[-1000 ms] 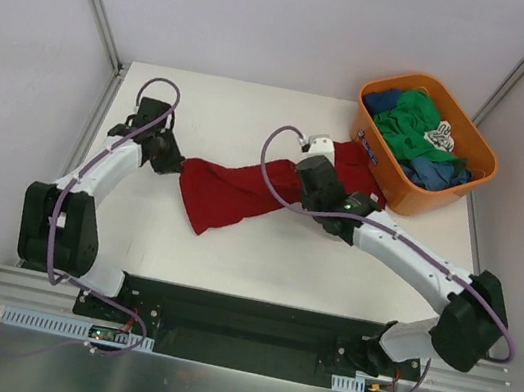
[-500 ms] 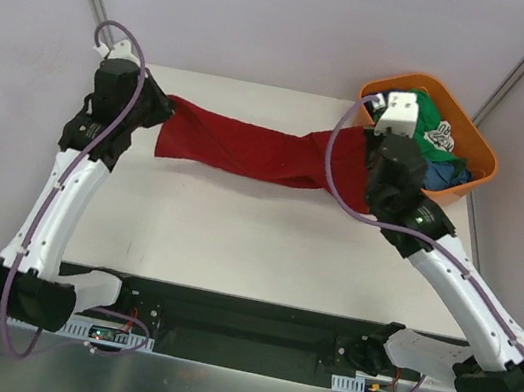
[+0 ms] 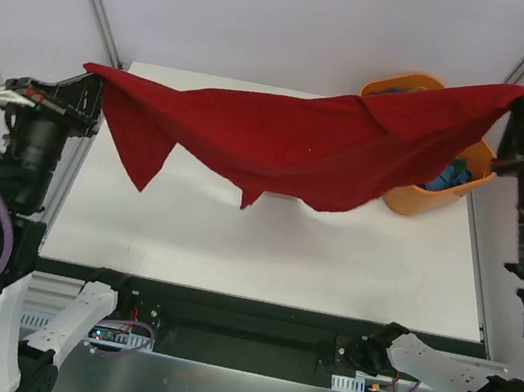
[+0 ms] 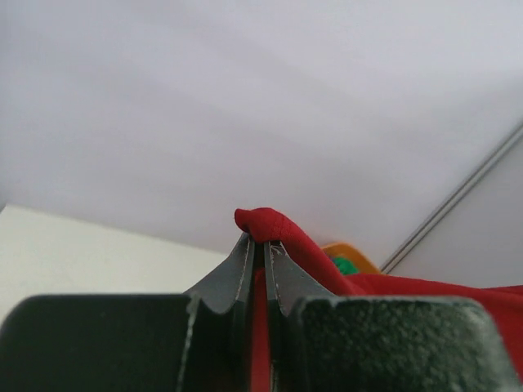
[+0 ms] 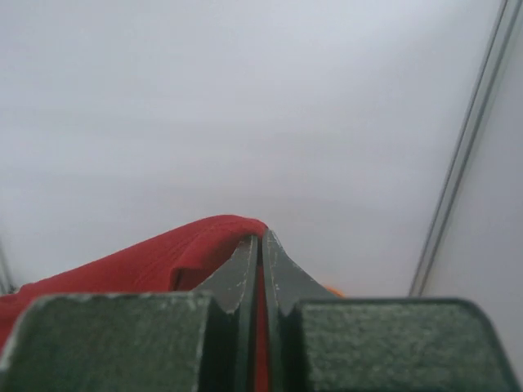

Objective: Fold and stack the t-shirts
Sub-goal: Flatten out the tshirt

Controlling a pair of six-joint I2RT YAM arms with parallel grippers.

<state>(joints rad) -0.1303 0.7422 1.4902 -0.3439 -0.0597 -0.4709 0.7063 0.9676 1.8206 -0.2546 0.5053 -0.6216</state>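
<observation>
The dark red t-shirt point(image 3: 291, 145) hangs stretched above the far edge of the worktop point(image 3: 263, 247), over the orange tub point(image 3: 414, 198) at its far right corner. The left tool point(image 3: 97, 86) and the right tool point(image 3: 521, 100) are each clamped shut on one end.

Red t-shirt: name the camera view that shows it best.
Top external: the whole red t-shirt hangs spread out, corner to corner. Each wrist view shows only a stretch of it running from the fingers to the picture's edge.
</observation>
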